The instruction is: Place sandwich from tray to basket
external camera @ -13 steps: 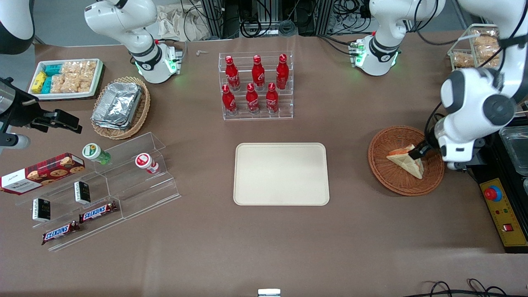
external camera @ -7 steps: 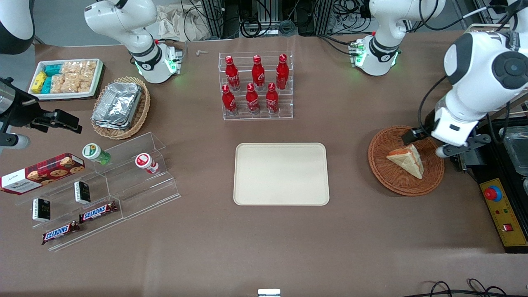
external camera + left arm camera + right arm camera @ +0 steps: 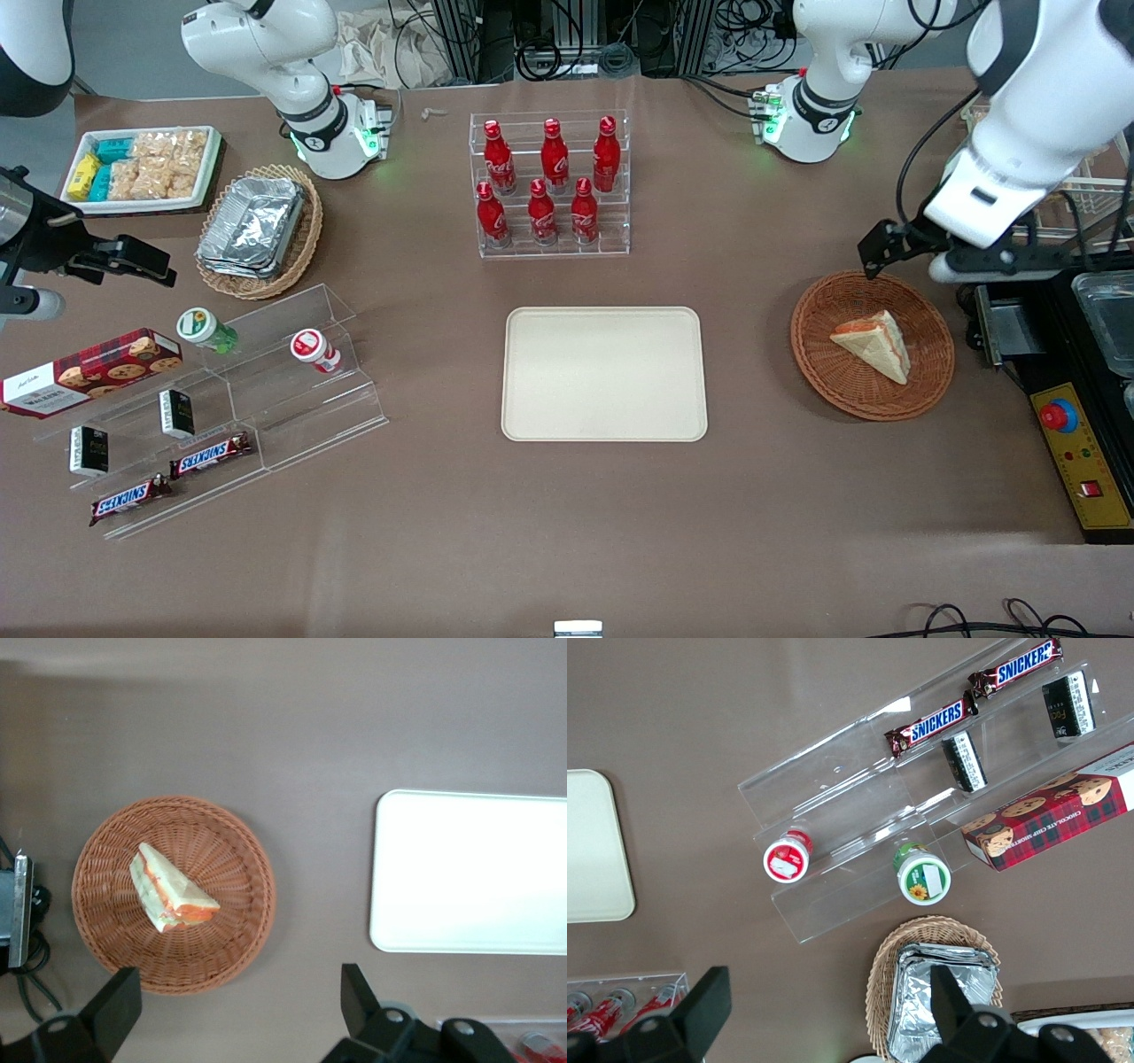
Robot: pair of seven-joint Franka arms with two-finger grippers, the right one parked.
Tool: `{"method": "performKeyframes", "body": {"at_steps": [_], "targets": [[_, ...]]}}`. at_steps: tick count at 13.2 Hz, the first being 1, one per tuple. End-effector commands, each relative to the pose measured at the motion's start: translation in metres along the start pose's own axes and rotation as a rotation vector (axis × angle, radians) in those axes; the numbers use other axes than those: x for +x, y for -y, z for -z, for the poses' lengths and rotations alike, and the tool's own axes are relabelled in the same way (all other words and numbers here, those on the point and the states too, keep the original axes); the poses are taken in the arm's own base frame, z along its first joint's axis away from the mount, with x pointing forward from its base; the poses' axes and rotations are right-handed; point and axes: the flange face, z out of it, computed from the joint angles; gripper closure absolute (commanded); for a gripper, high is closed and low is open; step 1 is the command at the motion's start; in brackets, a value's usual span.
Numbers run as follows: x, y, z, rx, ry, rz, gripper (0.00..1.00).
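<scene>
I see the sandwich [image 3: 875,346] lying in the basket [image 3: 815,354], at the working arm's end of the table. The gripper [image 3: 870,266] is above the table [image 3: 620,532], near this basket, and farther from the front camera than it. Beside the basket, toward the parked arm, there lies the tray [image 3: 605,374], apart from it. The rack [image 3: 555,252] with bottles [image 3: 555,156] in it is farther from the front camera than the tray. Toward the parked arm's end I have the stand [image 3: 297,416], which carries the cookie box [image 3: 91,372], two jars [image 3: 315,350], two small boxes [image 3: 176,414] and two candy bars [image 3: 211,455]. Farther from that camera than the stand, the foil package [image 3: 251,227] lies in a second basket [image 3: 308,232].
</scene>
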Motion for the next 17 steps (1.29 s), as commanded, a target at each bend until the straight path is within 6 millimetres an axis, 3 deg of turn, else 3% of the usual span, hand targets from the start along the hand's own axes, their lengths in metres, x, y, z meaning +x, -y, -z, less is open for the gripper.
{"method": "performKeyframes", "body": {"at_steps": [1, 4, 8, 10, 17], "targets": [[0.014, -0.008, 0.039, -0.027, 0.032, -0.03, 0.0], [0.023, -0.017, 0.059, -0.026, 0.037, -0.045, 0.0], [0.047, -0.021, 0.066, -0.015, 0.082, -0.048, 0.0], [0.042, -0.019, 0.07, -0.008, 0.088, -0.049, 0.0], [0.036, -0.01, 0.057, 0.048, 0.138, -0.05, 0.0]]}}
